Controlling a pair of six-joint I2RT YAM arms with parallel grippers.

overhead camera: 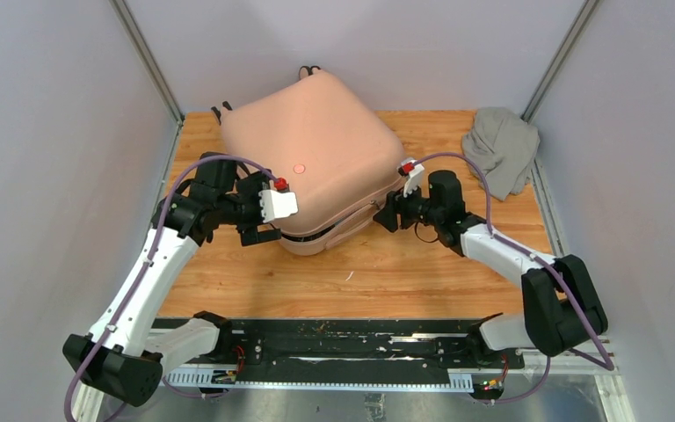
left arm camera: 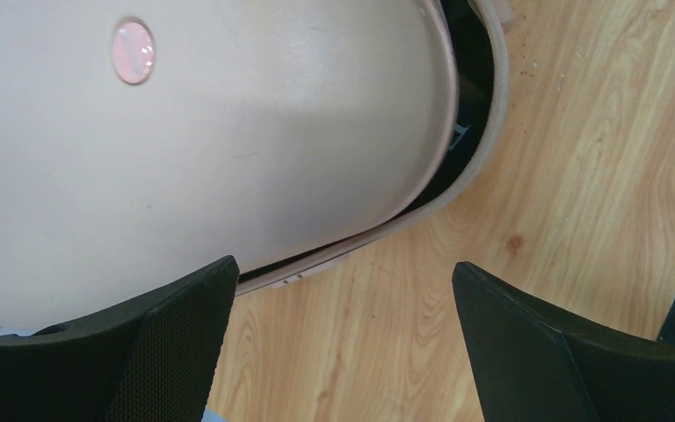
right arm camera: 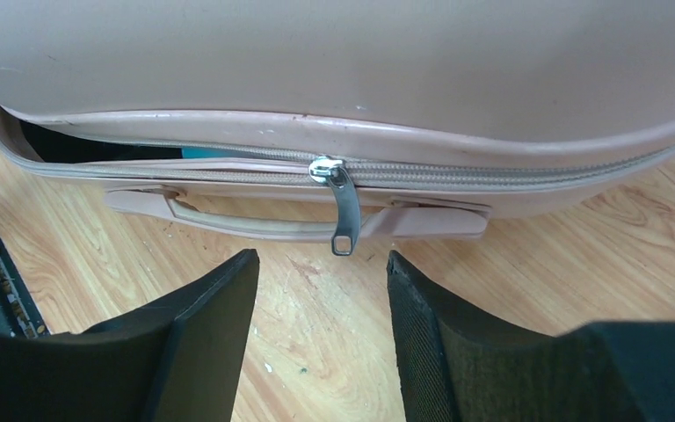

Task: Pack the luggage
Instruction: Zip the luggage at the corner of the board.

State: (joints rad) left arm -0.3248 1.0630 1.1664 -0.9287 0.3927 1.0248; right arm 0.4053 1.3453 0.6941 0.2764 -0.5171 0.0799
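No legible text anywhere.

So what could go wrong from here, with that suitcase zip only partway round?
The zipper pull is thin and hangs loose just ahead of the open right gripper, so a grab may miss it. Something blue shows inside the unzipped stretch beside it and might snag. The left gripper is open too, gripping nothing, so the luggage could slide on the table when tugged.
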